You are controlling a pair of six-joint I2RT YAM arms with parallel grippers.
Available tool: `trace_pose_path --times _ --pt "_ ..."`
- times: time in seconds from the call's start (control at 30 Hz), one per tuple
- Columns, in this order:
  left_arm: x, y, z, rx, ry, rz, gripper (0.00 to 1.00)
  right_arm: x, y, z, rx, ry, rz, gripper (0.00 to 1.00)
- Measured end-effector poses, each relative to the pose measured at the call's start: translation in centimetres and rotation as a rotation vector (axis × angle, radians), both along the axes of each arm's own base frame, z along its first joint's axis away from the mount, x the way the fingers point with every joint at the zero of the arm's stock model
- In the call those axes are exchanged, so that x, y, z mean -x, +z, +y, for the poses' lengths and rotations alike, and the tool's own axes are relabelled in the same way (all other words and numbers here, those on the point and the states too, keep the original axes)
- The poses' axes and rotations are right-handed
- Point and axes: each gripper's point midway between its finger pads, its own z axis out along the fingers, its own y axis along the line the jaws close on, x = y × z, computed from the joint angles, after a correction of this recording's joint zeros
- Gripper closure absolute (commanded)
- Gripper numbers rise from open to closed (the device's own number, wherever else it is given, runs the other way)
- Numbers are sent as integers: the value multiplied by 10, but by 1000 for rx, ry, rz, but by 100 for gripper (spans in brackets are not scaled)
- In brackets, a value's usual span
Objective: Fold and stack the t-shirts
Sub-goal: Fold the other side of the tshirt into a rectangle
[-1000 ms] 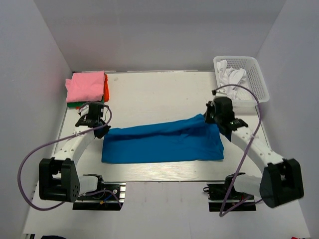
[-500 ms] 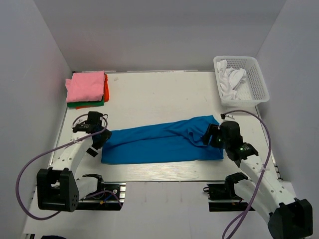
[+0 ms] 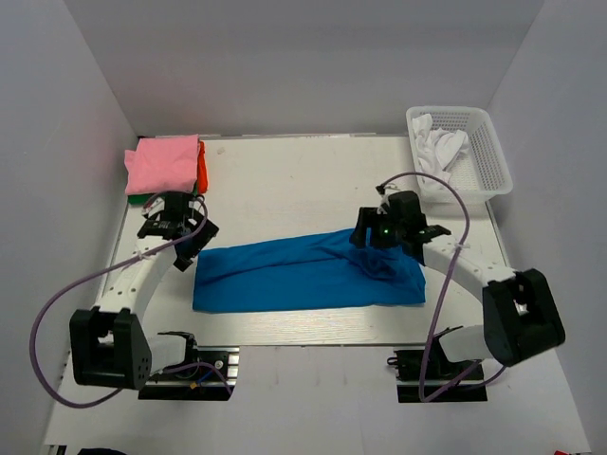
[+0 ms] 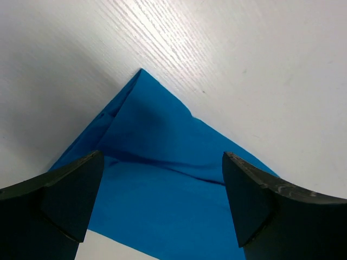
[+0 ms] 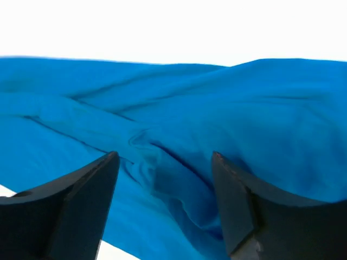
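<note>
Top external view gives us the bright blue cloth t-shirt (image 3: pixel 303 277) lying as a long flat band across the lower middle of the white table (image 3: pixel 285 180), with its right end bunched into folds. We see the left gripper (image 3: pixel 190 248) at the band's upper left corner. From the left wrist camera its two dark fingers (image 4: pixel 59 200) stand spread wide with nothing between them, and the pointed blue corner lies below. The right gripper (image 3: pixel 368 251) sits over the rumpled right part of the shirt. In the right wrist view its fingers (image 5: pixel 70 211) are likewise parted above creased blue fabric; whether they touch it we cannot tell. In the upper left of the frame a folded pink t-shirt (image 3: pixel 163 163) tops a pile, with the edges of an orange t-shirt (image 3: pixel 201 171) and a green t-shirt (image 3: pixel 142 199) showing beneath. At the upper right, a white plastic mesh basket (image 3: pixel 493 161) holds crumpled white t-shirts (image 3: pixel 441 147).
</note>
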Motion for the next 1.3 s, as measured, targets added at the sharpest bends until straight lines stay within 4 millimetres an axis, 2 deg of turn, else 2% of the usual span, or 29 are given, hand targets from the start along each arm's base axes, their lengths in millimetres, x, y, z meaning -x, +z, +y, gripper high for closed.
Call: trace_pose_path --times 0.07,0.1,0.13,0.17,0.23,0.27,0.37,0.5,0.57,0.67,0.77,0.8,0.83,0.9,0.93,1.0,1.03,1.07,1.1,1.13,1.2,1.23,1.3 --pt "-2 -14 -1 -6 -12 49 0 3 -13 11 21 45 33 35" --pt "-2 -20 -1 -7 -17 71 0 5 -18 14 30 60 44 44" --pt "-2 -25 -3 -4 -26 89 0 9 -24 17 40 74 61 66" --pt "-1 -29 -4 -1 -33 104 0 12 -29 19 56 88 74 77" --pt "0 -33 -5 2 -48 122 0 19 -34 23 71 99 94 94" --pt "0 -33 -6 5 -51 124 0 21 -35 23 82 95 95 98" --pt "3 -37 -7 9 -61 133 0 23 -32 20 109 77 84 100" --pt "24 -51 -7 15 -59 182 0 27 -27 15 145 63 67 100" --pt "35 -58 -6 18 -56 218 0 34 -28 14 162 71 76 100" --pt "40 -61 -6 21 -46 236 0 55 -38 9 201 96 123 100" --pt "40 -61 -7 27 -34 235 1 80 -51 -4 259 100 183 94" --pt "40 -61 -7 29 -29 235 3 87 -54 -9 281 96 202 69" --pt "40 -61 -7 30 -26 237 7 92 -57 -14 293 87 216 49" --pt "41 -61 -7 35 -15 240 15 100 -59 -21 314 75 235 32" --pt "42 -62 -7 36 -13 243 24 102 -59 -23 321 73 238 26" --pt "44 -64 -7 38 -7 248 31 101 -56 -24 317 64 229 22" --pt "46 -65 -7 40 -6 250 39 101 -54 -23 312 63 221 22" --pt "47 -67 -8 46 -5 251 44 100 -52 -23 306 62 212 20" --pt "49 -69 -9 53 -6 252 49 99 -49 -22 299 62 203 10" --pt "51 -71 -11 62 -6 257 60 98 -46 -21 289 57 193 10" --pt "53 -75 -13 76 -8 261 70 94 -39 -18 266 61 160 10" --pt "54 -77 -14 81 -10 263 86 92 -35 -16 254 60 144 10" --pt "56 -79 -15 88 -5 266 100 88 -26 -13 231 58 109 10"
